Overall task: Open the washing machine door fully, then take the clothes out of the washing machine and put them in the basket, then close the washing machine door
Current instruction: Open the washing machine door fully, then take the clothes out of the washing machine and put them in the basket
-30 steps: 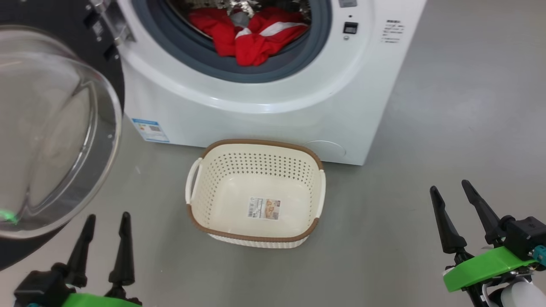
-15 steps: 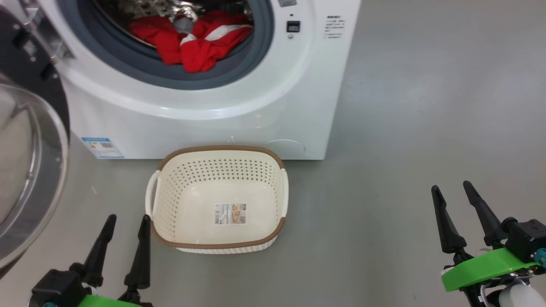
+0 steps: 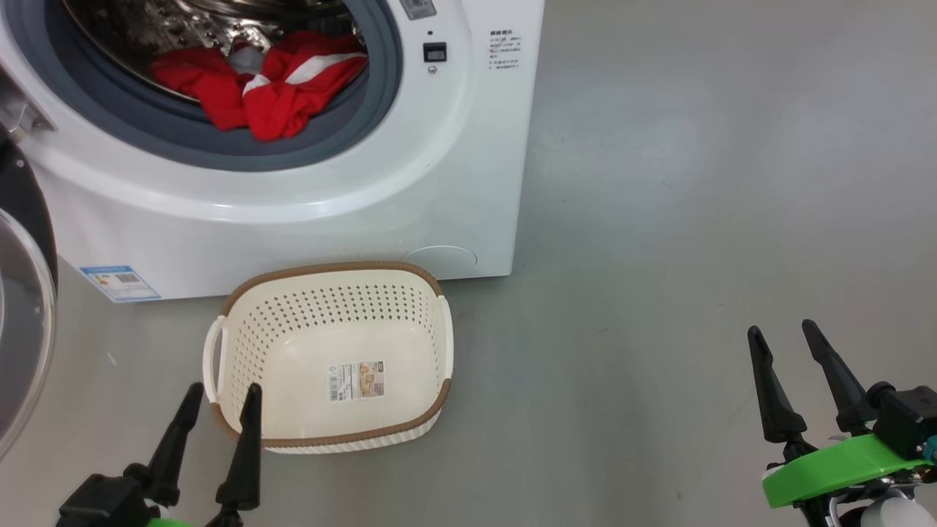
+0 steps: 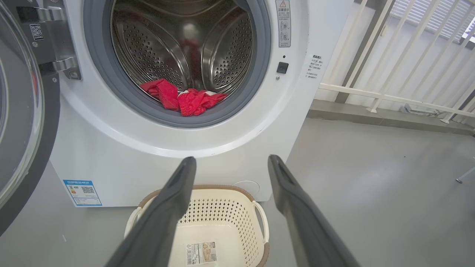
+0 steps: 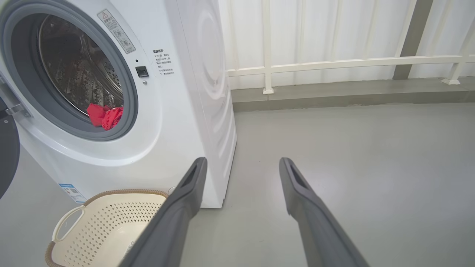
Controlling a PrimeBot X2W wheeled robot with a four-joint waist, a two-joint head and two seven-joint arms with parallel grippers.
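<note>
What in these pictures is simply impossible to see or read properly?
- Washing machine door: head view, cut off by the left edge, so its full outline is out of sight.
- Clothes: head view, bunched together in the drum, so the number of garments cannot be told.
- Basket label: head view, print too small to read.
- Washing machine panel text: head view, too small to read.

The white front-loading washing machine [image 3: 410,190] stands with its black-rimmed glass door [image 4: 44,144] swung wide open on the left. Red clothes [image 3: 271,102] with white trim and a scrap of grey lie bunched at the steel drum's front lip. The empty cream perforated basket [image 3: 329,322] sits upright on the floor just before the machine.
</note>
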